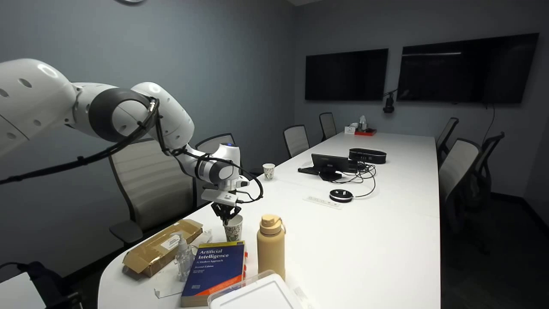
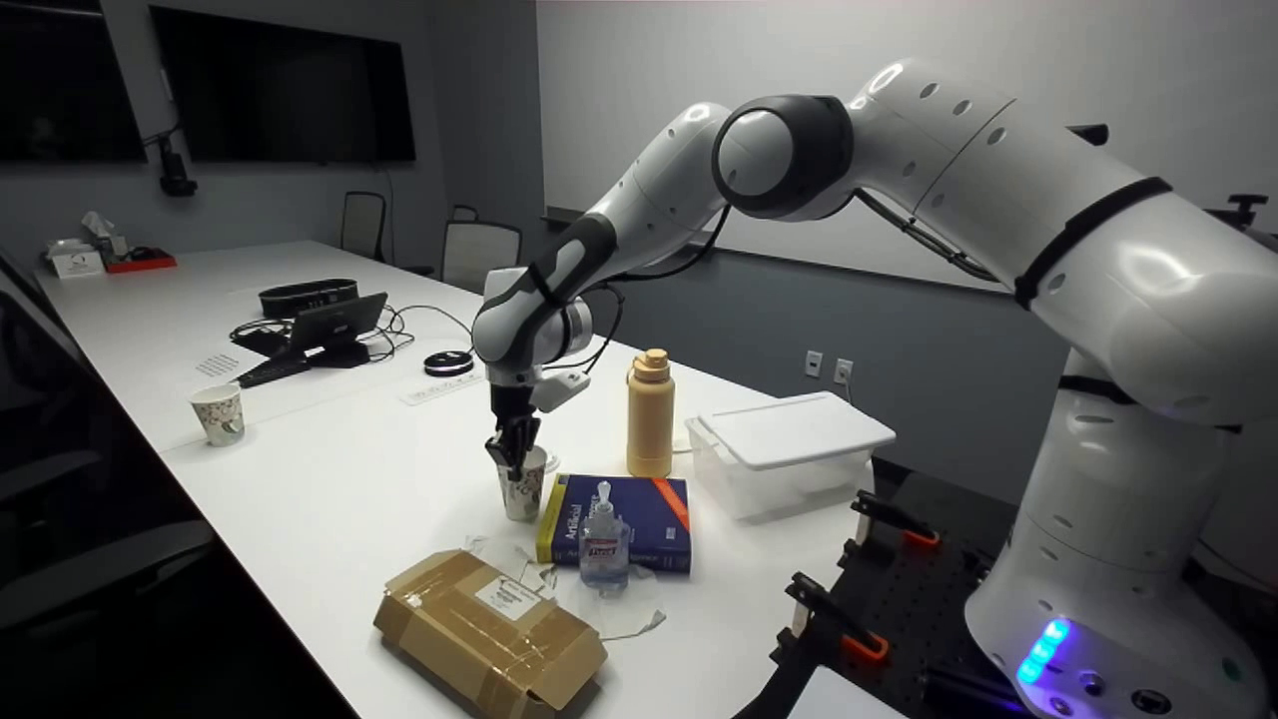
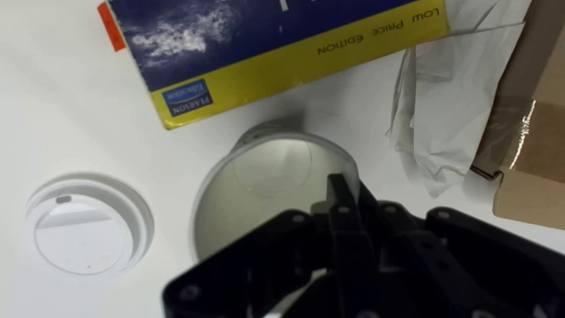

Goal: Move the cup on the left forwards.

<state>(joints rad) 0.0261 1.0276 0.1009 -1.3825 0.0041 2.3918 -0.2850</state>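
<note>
A paper cup with a leaf print [image 1: 234, 231] stands upright beside the book in both exterior views; it also shows in an exterior view [image 2: 523, 495]. My gripper [image 1: 227, 219] is above it, with its fingers at the rim. In the wrist view the gripper [image 3: 355, 190] is shut on the cup wall, one finger inside and one outside. The cup's white inside [image 3: 269, 176] is empty. Its base touches the table. Another similar cup [image 1: 269, 171] stands farther along the table, apart from the gripper; it also shows in an exterior view [image 2: 219, 414].
The blue book [image 2: 639, 509] lies close to the cup. A tan bottle [image 1: 271, 251], a sanitizer bottle [image 2: 604, 549], a cardboard box [image 2: 489, 639] and a lidded plastic box [image 2: 789, 439] stand near. A white lid [image 3: 88, 229] lies beside the cup. A tablet device [image 1: 330, 164] stands farther back.
</note>
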